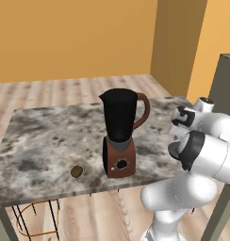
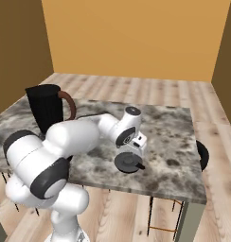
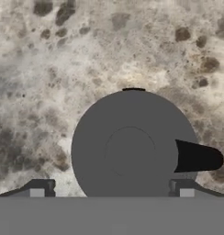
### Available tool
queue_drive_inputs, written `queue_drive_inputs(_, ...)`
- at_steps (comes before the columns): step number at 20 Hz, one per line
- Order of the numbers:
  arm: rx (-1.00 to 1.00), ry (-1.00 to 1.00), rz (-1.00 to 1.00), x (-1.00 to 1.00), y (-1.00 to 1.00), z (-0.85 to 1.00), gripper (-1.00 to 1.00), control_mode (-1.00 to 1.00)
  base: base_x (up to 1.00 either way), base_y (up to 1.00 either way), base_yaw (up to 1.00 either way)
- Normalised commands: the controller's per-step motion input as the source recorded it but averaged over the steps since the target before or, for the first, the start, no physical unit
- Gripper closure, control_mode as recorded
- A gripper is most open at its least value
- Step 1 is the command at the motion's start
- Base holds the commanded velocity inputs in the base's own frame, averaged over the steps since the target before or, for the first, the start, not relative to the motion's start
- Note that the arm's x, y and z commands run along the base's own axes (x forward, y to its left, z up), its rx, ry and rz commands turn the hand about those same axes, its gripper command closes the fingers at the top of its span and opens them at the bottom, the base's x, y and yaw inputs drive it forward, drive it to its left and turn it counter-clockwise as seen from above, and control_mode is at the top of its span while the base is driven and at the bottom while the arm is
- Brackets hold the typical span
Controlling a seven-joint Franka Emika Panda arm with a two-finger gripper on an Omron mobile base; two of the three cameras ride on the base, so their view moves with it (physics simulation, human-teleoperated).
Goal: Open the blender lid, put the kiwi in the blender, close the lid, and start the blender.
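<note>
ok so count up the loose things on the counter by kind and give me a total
Blender: 1
Blender lid, lying flat on the counter away from the jar: 1
Kiwi: 1
Total: 3

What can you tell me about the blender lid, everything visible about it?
The blender lid is a flat, round, dark grey disc with a raised round knob in the middle and a black tab sticking out at one side. It looks like matte plastic. It lies flat on the marble counter, off the blender, directly under the open claw, which does not hold it.
</note>
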Motion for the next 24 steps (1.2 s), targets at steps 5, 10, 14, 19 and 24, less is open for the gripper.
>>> queue_drive_inputs(5, 0.0, -0.15, 0.0, -0.28, 0.08, 0.83, -1.0, -1.0, 0.0, 0.0, 0.0)
queue_drive_inputs(10, 0.0, -0.25, 0.0, -0.47, 0.13, 0.91, -1.0, -1.0, 0.0, 0.0, 0.0)
queue_drive_inputs(14, 0.0, -0.32, 0.0, -0.63, 0.19, 0.88, -1.0, -1.0, 0.0, 0.0, 0.0)
queue_drive_inputs(19, -0.06, -0.35, 0.0, -0.64, 0.34, 0.79, -1.0, -1.0, 0.0, 0.0, 0.0)
queue_drive_inputs(24, -0.13, -0.3, 0.0, -0.6, 0.5, 0.66, -1.0, -1.0, 0.0, 0.0, 0.0)
